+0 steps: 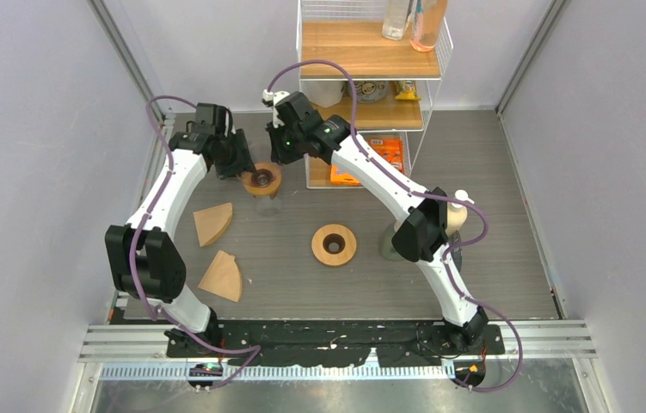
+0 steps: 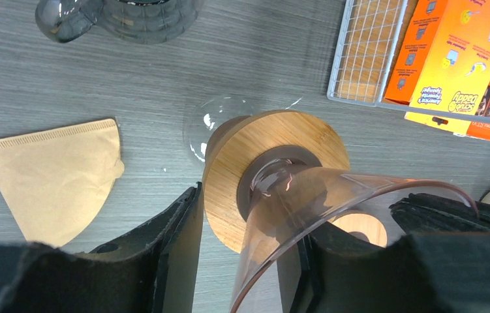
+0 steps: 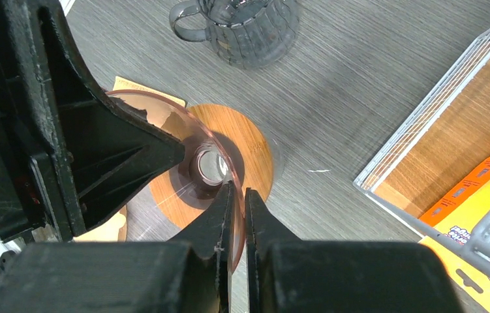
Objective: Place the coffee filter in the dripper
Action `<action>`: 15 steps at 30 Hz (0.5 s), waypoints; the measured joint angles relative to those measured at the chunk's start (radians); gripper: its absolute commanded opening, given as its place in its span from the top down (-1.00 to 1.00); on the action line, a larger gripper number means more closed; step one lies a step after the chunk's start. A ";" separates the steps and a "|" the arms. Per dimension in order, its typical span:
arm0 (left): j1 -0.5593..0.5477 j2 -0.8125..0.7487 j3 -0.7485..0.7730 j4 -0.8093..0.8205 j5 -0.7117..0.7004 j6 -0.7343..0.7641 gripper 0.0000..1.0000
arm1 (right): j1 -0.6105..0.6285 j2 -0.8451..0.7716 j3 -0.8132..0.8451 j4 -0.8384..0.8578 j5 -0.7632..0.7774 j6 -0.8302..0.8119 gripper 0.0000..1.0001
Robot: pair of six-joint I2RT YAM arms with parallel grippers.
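The dripper (image 1: 261, 179), a clear glass cone in a round wooden collar, is on a clear glass vessel at the back left. My right gripper (image 1: 278, 162) is shut on the cone's glass rim (image 3: 229, 163), one finger inside and one outside (image 3: 237, 202). My left gripper (image 1: 246, 168) is open beside the dripper (image 2: 275, 156); its jaws (image 2: 248, 274) straddle the cone's wall with a gap on the left. Two brown paper coffee filters lie flat on the table, one near the dripper (image 1: 214, 222) (image 2: 53, 176) and one closer to the arm bases (image 1: 222, 275).
A second wooden collar (image 1: 334, 244) sits mid-table. A glass server with a handle (image 2: 124, 16) (image 3: 248, 29) stands near the dripper. A wire shelf (image 1: 371, 52) with orange boxes (image 2: 457, 59) is at the back right. A white bottle (image 1: 458, 211) stands behind the right arm.
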 measured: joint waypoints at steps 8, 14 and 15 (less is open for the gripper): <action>0.000 -0.001 0.005 0.023 0.014 0.023 -0.07 | -0.001 0.000 0.011 -0.014 -0.023 0.012 0.62; 0.000 -0.002 0.005 0.042 0.030 0.027 -0.18 | -0.006 -0.001 -0.003 -0.025 -0.030 0.024 0.53; 0.000 -0.003 0.005 0.043 0.031 0.028 -0.21 | -0.006 -0.002 -0.008 -0.023 -0.032 0.024 0.52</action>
